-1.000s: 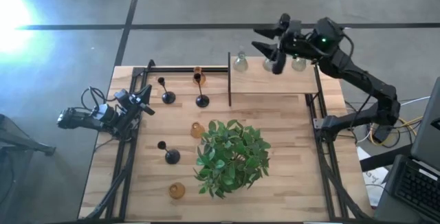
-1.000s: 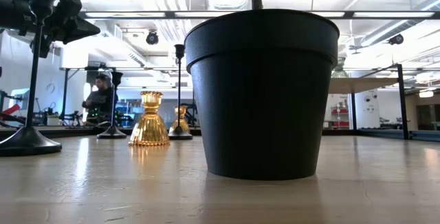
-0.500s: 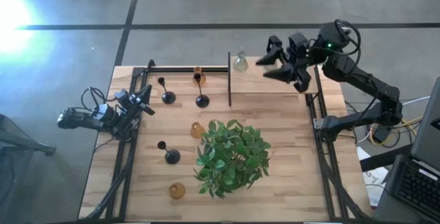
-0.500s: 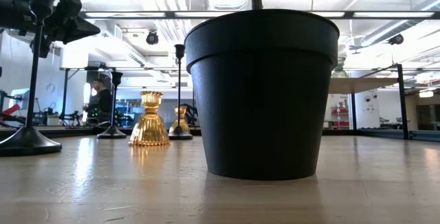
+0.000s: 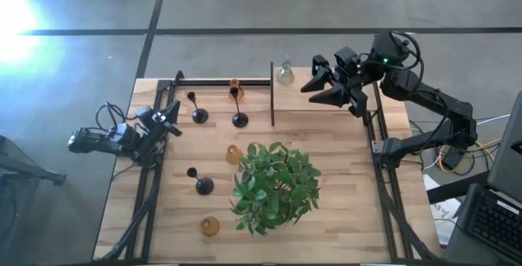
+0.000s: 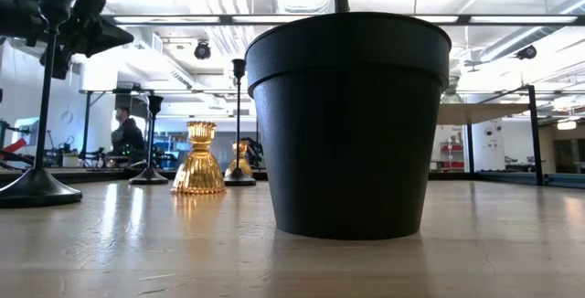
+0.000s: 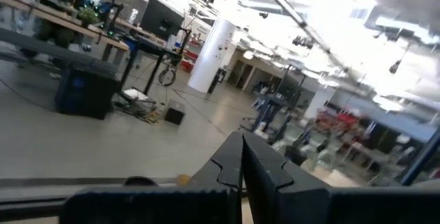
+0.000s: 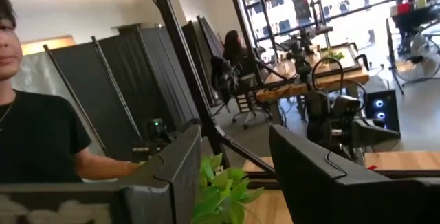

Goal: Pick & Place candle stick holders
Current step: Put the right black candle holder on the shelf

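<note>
Three black thin-stemmed holders [image 5: 196, 113] [image 5: 239, 119] [image 5: 201, 184] and three amber glass holders [image 5: 236, 90] [image 5: 234, 153] [image 5: 210, 227] stand on their bases on the table. One clear glass holder [image 5: 285, 73] stands on the raised shelf [image 5: 294, 99] at the far right. Other clear ones are hidden under my right gripper [image 5: 314, 85], which hovers open and empty above the shelf [image 8: 234, 148]. My left gripper [image 5: 174, 124] is shut and empty at the table's left edge [image 7: 240, 145]. In the low view an amber holder [image 6: 199, 159] and a black holder [image 6: 37, 184] show.
A green leafy plant [image 5: 273, 186] in a black pot [image 6: 347, 124] stands in the middle near part of the table. A black upright panel [image 5: 272, 95] bounds the shelf's left side. Black rails run along both table sides. A person shows beyond the table [image 8: 34, 135].
My right gripper has gone from the shelf's far edge toward the table's near edge over the shelf, has turned a good way, and stays open. Two clear holders that showed on the shelf are now hidden under it.
</note>
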